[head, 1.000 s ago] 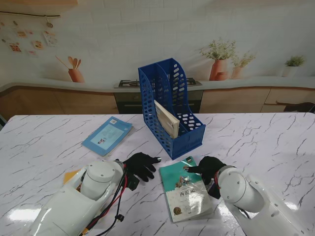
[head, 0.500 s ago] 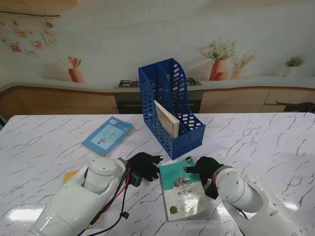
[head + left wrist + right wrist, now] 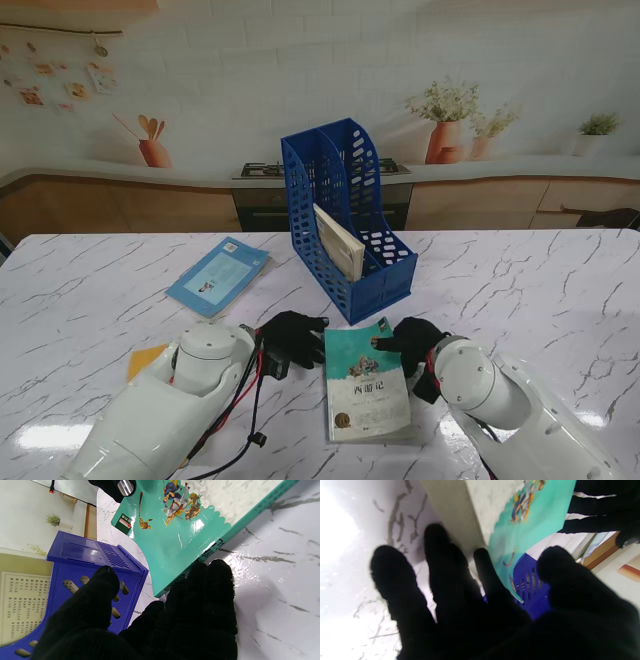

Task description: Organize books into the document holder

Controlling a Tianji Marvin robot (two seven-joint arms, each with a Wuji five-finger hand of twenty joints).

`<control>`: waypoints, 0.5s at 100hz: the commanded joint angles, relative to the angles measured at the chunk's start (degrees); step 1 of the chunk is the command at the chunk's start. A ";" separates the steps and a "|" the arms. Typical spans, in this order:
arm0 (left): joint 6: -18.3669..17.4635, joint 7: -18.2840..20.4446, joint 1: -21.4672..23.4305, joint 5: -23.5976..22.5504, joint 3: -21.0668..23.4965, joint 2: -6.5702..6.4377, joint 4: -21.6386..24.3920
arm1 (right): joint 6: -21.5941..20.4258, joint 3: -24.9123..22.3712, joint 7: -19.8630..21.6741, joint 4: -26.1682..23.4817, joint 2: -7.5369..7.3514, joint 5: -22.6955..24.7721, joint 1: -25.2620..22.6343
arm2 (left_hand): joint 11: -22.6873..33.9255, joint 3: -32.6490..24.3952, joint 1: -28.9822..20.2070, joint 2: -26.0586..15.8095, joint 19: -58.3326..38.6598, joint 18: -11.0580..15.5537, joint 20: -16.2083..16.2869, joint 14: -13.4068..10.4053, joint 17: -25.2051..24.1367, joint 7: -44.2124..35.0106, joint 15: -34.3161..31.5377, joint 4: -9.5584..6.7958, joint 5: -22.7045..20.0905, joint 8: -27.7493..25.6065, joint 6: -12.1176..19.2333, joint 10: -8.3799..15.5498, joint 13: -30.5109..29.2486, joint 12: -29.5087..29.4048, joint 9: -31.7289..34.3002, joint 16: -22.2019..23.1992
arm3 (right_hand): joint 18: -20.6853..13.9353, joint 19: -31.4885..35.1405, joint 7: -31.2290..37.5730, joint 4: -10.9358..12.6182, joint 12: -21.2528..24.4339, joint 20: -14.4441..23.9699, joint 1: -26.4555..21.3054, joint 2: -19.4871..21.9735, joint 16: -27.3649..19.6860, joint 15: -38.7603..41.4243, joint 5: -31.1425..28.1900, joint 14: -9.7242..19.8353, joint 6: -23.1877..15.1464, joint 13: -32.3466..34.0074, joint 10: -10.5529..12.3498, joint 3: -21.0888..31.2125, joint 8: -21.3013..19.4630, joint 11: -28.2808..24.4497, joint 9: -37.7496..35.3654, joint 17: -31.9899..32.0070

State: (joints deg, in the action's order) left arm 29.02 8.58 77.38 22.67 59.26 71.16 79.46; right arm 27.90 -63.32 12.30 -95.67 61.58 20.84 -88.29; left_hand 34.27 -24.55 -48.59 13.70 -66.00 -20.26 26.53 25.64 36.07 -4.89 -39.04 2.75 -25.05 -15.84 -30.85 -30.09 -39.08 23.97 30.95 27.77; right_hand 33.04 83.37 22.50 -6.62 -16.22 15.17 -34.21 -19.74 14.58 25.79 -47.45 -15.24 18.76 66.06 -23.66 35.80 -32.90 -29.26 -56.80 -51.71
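A teal book [image 3: 366,392] lies flat on the marble table between my two gloved hands. My left hand [image 3: 290,338] is open, and its fingertips [image 3: 210,580] rest against the spine of the teal book [image 3: 180,542]. My right hand [image 3: 410,342] is partly closed at the book's far right corner, thumb over the cover [image 3: 535,517], fingers [image 3: 437,555] spread beside the page edge. The blue document holder [image 3: 345,225] stands just beyond, with one beige book [image 3: 340,243] leaning in its left slot. A light blue book [image 3: 218,276] lies flat at the far left.
A yellow item [image 3: 147,360] peeks out beside my left forearm. The holder's front wall [image 3: 82,562] is close to my left fingers. Cables hang from my left wrist [image 3: 245,400]. A kitchen backdrop stands behind the table.
The teal book has slid left and turned straighter, its near end swinging toward my left arm. Both hands have stayed at its far end, shifting slightly with it.
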 commanded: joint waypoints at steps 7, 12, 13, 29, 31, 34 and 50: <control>-1.08 1.73 1.79 2.48 -0.91 0.39 -3.02 | -0.61 1.64 0.01 1.76 1.20 -1.15 -1.51 | -3.16 -1.26 0.77 2.26 -5.69 -5.07 2.67 1.40 -3.39 2.20 -2.12 -1.24 2.17 -0.64 -3.33 1.76 -1.22 -0.62 -2.07 3.00 | -7.64 0.24 0.76 1.82 2.41 -1.09 0.06 -1.08 -3.69 -4.18 -0.28 0.56 0.83 -1.32 3.51 1.85 1.41 5.17 0.86 -1.60; -1.61 2.25 1.76 2.87 -0.96 0.33 -3.24 | -0.76 1.72 -0.03 1.81 1.23 -1.39 -1.48 | -1.92 -1.23 1.01 2.26 -6.38 -3.91 3.11 -0.92 -2.73 2.24 -3.40 -1.18 2.30 -0.80 -2.50 3.30 -2.53 0.64 -2.21 4.35 | -7.75 0.24 0.78 1.79 2.40 -1.17 0.13 -1.13 -3.70 -4.18 -0.26 0.63 0.83 -1.27 3.52 2.10 1.44 5.15 0.85 -1.58; -1.79 2.27 1.79 2.98 -0.95 0.35 -3.28 | -0.80 1.73 -0.04 1.82 1.24 -1.43 -1.47 | -1.47 -1.22 1.03 2.27 -6.47 -3.72 3.15 -1.48 -2.62 2.22 -3.83 -1.18 2.33 -0.88 -2.37 3.51 -2.72 1.17 -2.28 4.84 | -7.78 0.22 0.78 1.78 2.40 -1.19 0.12 -1.13 -3.71 -4.20 -0.23 0.69 0.75 -1.30 3.54 2.17 1.45 5.16 0.88 -1.56; -2.11 3.03 2.31 4.99 -0.25 0.32 -2.85 | -1.06 1.73 -0.36 1.96 1.37 -1.84 -1.48 | 0.10 -2.24 0.42 3.64 -7.77 -3.42 3.93 0.62 -2.42 1.75 -4.56 -1.07 1.56 -1.56 -0.49 5.31 -1.33 4.24 -2.74 7.90 | -8.18 0.15 0.78 1.64 2.38 -1.46 0.22 -1.25 -3.81 -4.39 -0.07 0.98 0.72 -1.39 3.75 2.83 1.59 5.15 1.07 -1.43; -2.01 3.14 2.35 5.21 -0.21 0.30 -2.73 | -1.08 1.72 -0.45 1.98 1.41 -1.93 -1.48 | 0.06 -2.41 0.17 3.93 -7.77 -3.35 3.93 -0.22 -2.47 1.63 -4.75 -1.08 1.25 -1.65 -0.24 5.32 -1.49 4.40 -2.75 8.17 | -8.29 0.13 0.80 1.63 2.38 -1.50 0.23 -1.27 -3.83 -4.43 -0.08 0.97 0.70 -1.42 3.73 2.88 1.60 5.14 1.11 -1.44; -2.01 3.43 2.37 5.43 -0.23 0.25 -2.64 | -1.08 1.75 -0.69 2.04 1.50 -2.11 -1.47 | -0.23 -2.58 0.02 4.17 -7.83 -2.71 3.89 0.19 -2.30 1.63 -4.52 -1.05 1.15 -1.73 0.04 5.49 -1.20 4.51 -3.02 8.39 | -8.35 0.12 0.83 1.62 2.36 -1.55 0.18 -1.24 -3.85 -4.48 -0.09 0.92 0.71 -1.45 3.71 2.96 1.62 5.12 1.15 -1.45; -3.69 4.82 1.94 5.16 -1.49 -0.01 -2.98 | -1.53 1.83 -1.45 1.92 1.74 -2.67 -1.62 | -0.78 -6.83 -1.56 7.61 -6.72 0.44 2.80 -1.68 -1.50 1.26 -4.41 -0.89 -0.19 -2.29 2.80 6.79 0.98 6.29 -5.47 10.47 | -8.51 0.09 0.74 1.57 2.33 -1.70 0.17 -1.05 -3.93 -4.70 0.26 1.18 0.62 -1.65 3.94 2.89 1.72 5.12 1.59 -1.36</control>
State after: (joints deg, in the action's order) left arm 27.16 11.63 78.13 28.10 59.73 70.73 78.19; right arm 26.81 -62.97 10.37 -94.89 62.01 19.08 -88.21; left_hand 33.65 -28.82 -49.19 18.14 -70.04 -18.92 29.41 24.03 37.04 -2.78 -47.44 2.74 -23.31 -17.04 -29.87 -26.65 -40.30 29.56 26.31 39.15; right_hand 33.04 83.31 22.50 -6.62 -17.11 14.00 -34.21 -19.81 14.58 27.14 -47.57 -16.95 18.76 66.95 -25.73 37.92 -32.34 -30.58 -57.02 -51.74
